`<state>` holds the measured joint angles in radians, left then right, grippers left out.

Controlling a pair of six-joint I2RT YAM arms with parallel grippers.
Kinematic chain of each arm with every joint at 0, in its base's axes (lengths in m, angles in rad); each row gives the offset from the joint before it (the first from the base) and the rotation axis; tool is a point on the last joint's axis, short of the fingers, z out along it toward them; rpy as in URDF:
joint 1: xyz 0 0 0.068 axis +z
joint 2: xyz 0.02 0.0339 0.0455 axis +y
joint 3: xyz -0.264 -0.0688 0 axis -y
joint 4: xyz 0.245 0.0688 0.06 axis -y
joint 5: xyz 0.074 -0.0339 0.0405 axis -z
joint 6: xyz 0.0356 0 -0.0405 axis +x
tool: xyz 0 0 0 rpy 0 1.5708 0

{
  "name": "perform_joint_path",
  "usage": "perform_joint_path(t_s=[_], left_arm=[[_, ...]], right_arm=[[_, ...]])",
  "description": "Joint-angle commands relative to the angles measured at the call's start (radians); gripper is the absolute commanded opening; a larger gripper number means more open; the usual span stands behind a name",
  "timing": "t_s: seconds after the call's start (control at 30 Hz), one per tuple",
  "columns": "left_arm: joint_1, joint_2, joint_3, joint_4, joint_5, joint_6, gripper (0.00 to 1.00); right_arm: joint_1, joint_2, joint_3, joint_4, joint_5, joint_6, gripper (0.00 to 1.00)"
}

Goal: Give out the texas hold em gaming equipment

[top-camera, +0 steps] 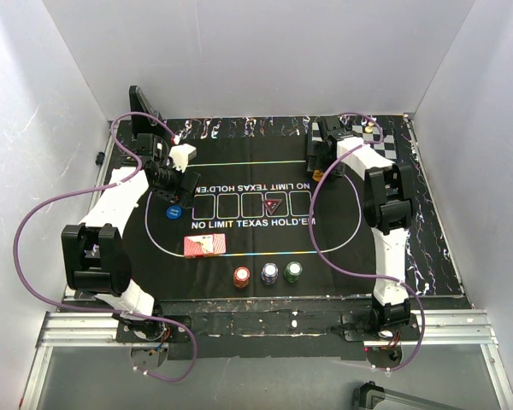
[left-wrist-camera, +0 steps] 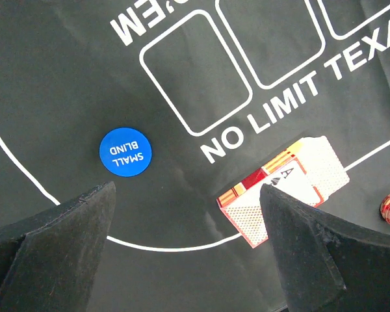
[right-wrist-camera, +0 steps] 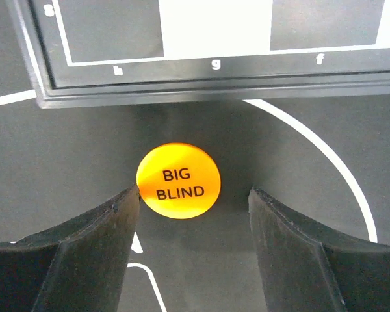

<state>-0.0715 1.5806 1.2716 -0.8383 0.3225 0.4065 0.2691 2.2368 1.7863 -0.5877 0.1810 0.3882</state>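
chessboard frame (right-wrist-camera: pixel 201 88) close beyond yellow button (right-wrist-camera: pixel 179 180); open mat (left-wrist-camera: pixel 65 78) around blue button (left-wrist-camera: pixel 125 151), card deck (left-wrist-camera: pixel 312 166) well aside

1. The red triangular marker (top-camera: pixel 273 206) sits in one of the printed boxes on the black mat (top-camera: pixel 342 273), so I'm placing everything off that.
2. Blue button (top-camera: pixel 173 212): well left of the marker, by my left arm (top-camera: pixel 120 201).
3. Red-backed cards (top-camera: pixel 204 246): left of it and nearer my bases.
4. Red chip (top-camera: pixel 241 277), purple chip (top-camera: pixel 269 273) and green chip (top-camera: pixel 292 272): in a row on the near side of it.
5. Chessboard (top-camera: pixel 385 141): far-right of it, past my right arm (top-camera: pixel 385 205).
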Motion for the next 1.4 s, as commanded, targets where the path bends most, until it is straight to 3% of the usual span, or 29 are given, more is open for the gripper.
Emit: perform_joint_path(t_s=[0.0,0.3,0.63,0.73,0.9,1.37], left_arm=[[-0.001,-0.05,0.031,0.001,0.013,-0.006,0.94],[0.001,-0.05,0.025,0.011,0.006,-0.006,0.94],[0.019,-0.068,0.002,0.013,-0.013,0.006,0.94],[0.027,-0.067,-0.005,0.011,-0.01,0.009,0.94],[0.033,-0.051,0.009,0.015,0.003,0.009,0.94],[0.032,-0.024,0.015,0.015,0.029,-0.003,0.94]], right_arm=[[0.028,0.032,0.042,-0.004,-0.002,-0.018,0.73],[0.159,0.055,0.083,-0.009,-0.005,0.017,0.59],[0.251,0.199,0.349,-0.063,-0.086,0.026,0.56],[0.259,0.212,0.421,-0.121,-0.075,0.014,0.64],[0.242,0.043,0.22,-0.011,0.034,-0.037,0.82],[0.131,-0.014,0.102,0.025,0.123,-0.061,0.89]])
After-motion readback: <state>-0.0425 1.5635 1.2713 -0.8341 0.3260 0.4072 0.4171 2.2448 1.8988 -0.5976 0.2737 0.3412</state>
